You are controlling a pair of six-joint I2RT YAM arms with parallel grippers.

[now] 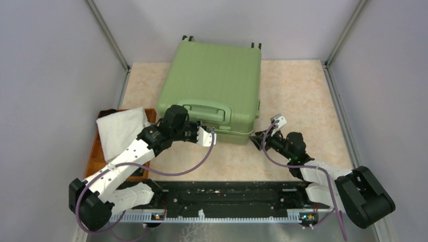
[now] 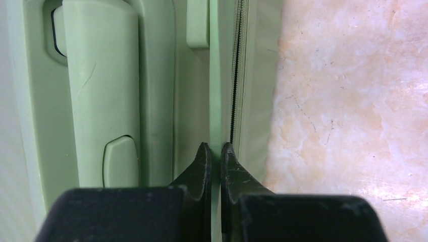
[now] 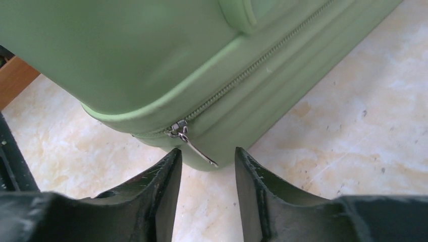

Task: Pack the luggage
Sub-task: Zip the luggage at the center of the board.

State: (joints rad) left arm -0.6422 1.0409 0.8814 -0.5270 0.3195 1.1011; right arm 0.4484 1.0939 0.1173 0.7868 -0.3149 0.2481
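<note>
Grey walls (image 1: 50, 75) and bare metal frame posts (image 1: 108, 38) close off a beige, marbled table (image 1: 303, 91). The luggage (image 1: 214, 75) lies flat and shut on the far middle of that table, ribbed shell upward. Its small black wheels (image 1: 188, 38) are at the far edge and its green handle (image 1: 207, 112) is on the side facing the arms. To its left, touching the near left corner, sits an orange-brown tray (image 1: 96, 151) with a folded white cloth (image 1: 121, 131) on it. A black rail (image 1: 222, 194) runs along the near edge between the two arm bases.

The left gripper (image 2: 216, 148) is at the near side of the luggage, just in front of the handle. Its fingers are pressed almost together, with only a thin green sliver of the shell's seam lip showing between them. The zipper (image 2: 234, 75) runs just beside that lip. Whether the fingers nip the lip itself, I cannot tell.

The right gripper (image 3: 208, 150) hangs low over the table at the near right corner of the luggage, its fingers spread. A metal zipper pull (image 3: 194, 146) dangles from the slider on that corner. It reaches down between the two fingertips and touches neither.
</note>
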